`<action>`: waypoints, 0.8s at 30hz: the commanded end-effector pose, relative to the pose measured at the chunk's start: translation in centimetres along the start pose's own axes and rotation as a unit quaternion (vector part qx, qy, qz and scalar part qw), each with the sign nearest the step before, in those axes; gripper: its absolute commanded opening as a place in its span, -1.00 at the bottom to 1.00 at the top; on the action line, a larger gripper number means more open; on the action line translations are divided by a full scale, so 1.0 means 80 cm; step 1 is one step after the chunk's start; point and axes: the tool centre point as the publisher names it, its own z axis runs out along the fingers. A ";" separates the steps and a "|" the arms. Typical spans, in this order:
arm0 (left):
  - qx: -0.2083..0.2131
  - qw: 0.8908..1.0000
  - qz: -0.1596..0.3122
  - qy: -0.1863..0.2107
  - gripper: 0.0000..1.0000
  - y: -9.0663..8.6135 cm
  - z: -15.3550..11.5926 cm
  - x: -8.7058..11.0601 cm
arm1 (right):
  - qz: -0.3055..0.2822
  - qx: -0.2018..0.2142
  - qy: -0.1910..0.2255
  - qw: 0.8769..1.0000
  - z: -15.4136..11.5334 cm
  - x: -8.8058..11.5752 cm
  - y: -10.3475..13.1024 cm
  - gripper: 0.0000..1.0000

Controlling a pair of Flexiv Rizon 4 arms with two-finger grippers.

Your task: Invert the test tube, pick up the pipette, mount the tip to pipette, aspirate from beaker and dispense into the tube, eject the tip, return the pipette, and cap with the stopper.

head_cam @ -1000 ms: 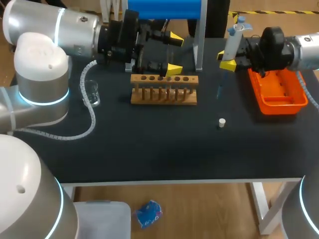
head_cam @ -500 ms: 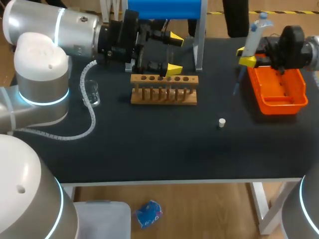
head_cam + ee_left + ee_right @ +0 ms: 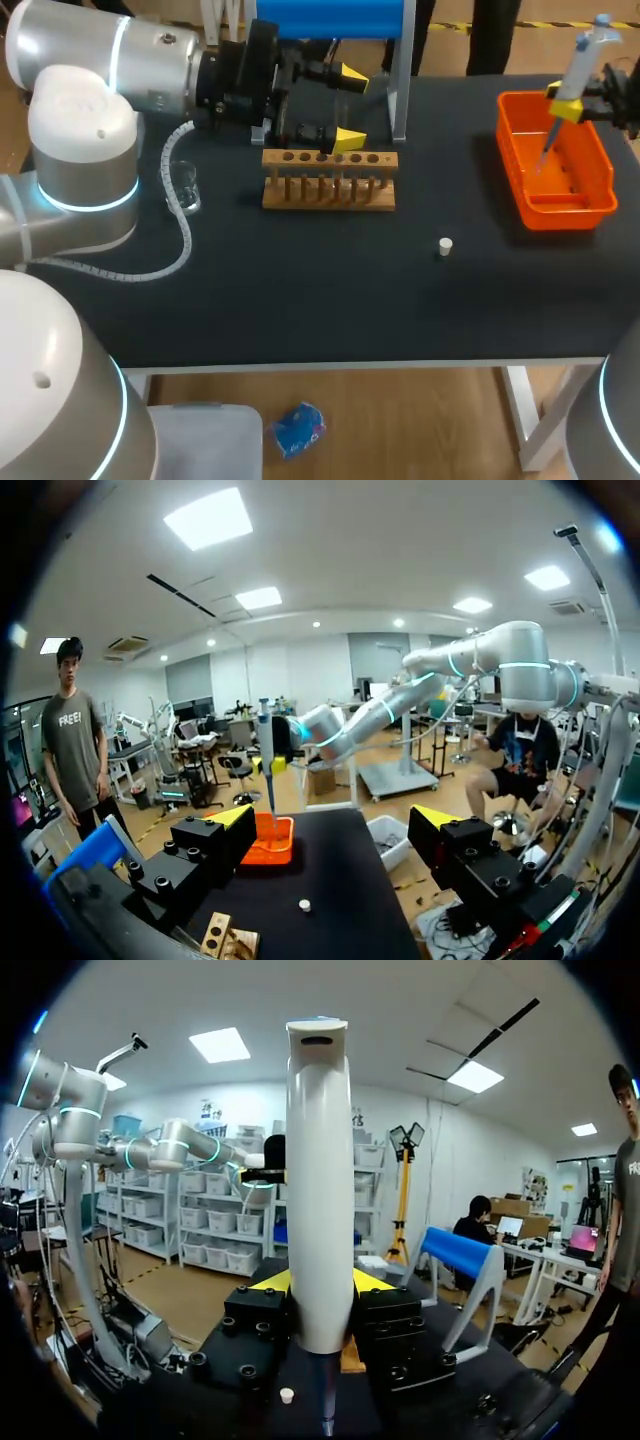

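My right gripper (image 3: 566, 98) is shut on the white pipette (image 3: 578, 60) with a blue top. It holds the pipette upright above the orange tray (image 3: 556, 208), thin lower end pointing down into it. In the right wrist view the pipette (image 3: 319, 1210) stands between the yellow fingers (image 3: 270, 1281). My left gripper (image 3: 347, 108) hangs open just behind the wooden tube rack (image 3: 329, 181), nothing between its fingers. The white stopper (image 3: 446, 246) lies on the mat right of the rack. A clear beaker (image 3: 183, 186) stands at the left. The left wrist view shows the pipette (image 3: 266, 750) over the tray (image 3: 268, 852) far ahead.
A blue roll on a white frame (image 3: 400, 90) stands at the back behind the rack. A white coiled cable (image 3: 170, 262) from my left arm lies on the mat near the beaker. The tray sits close to the table's right edge.
My right arm has carried the pipette to the right, from the back middle of the table to above the orange tray. The left arm has not moved.
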 end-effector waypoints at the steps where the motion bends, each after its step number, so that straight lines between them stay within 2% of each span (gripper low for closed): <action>1: 0.000 1.000 0.000 0.001 1.00 0.000 0.000 -0.001 | 0.000 -0.008 -0.011 1.000 -0.031 -0.003 -0.010 -1.00; 6: 0.000 1.000 0.000 0.001 1.00 0.000 0.000 -0.001 | 0.002 -0.015 -0.025 1.000 -0.053 -0.010 -0.024 -1.00; 8: -0.020 1.000 -0.003 0.004 1.00 -0.008 0.010 -0.009 | 0.002 -0.016 -0.027 1.000 -0.062 -0.014 -0.029 -1.00; 10: -0.021 1.000 0.003 0.003 1.00 -0.018 0.020 -0.018 | 0.002 -0.017 -0.030 0.999 -0.070 -0.016 -0.034 -1.00; 14: -0.050 0.999 -0.001 0.014 1.00 -0.039 0.057 -0.040 | 0.004 -0.023 -0.038 0.999 -0.088 -0.023 -0.043 -1.00; 18: -0.065 0.997 0.006 0.039 1.00 -0.057 0.108 -0.067 | 0.005 -0.027 -0.041 0.999 -0.097 -0.027 -0.051 -1.00; 24: -0.068 0.995 0.002 0.068 1.00 -0.057 0.171 -0.095 | 0.003 -0.030 -0.040 0.999 -0.104 -0.034 -0.060 -1.00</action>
